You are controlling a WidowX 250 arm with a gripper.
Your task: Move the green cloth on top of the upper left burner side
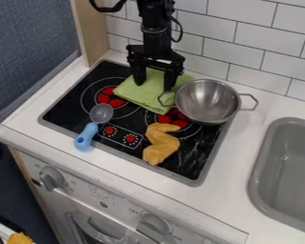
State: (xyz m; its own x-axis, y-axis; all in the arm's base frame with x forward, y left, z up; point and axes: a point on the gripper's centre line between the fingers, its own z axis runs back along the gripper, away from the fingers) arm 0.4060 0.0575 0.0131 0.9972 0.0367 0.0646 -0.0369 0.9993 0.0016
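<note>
Two fingers of the pincer stand apart over the green cloth, whose bulk spreads from beneath them towards 7 o'clock, one corner already overlapping the upper left burner. That burner's centre lies near 8 o'clock, so the coming drag should, I judge, head that way.

On the stove, we see the cloth at the back, left of the pot. Before them lie the spoon, at left, and the toy food. Right of the stove is the sink.
</note>
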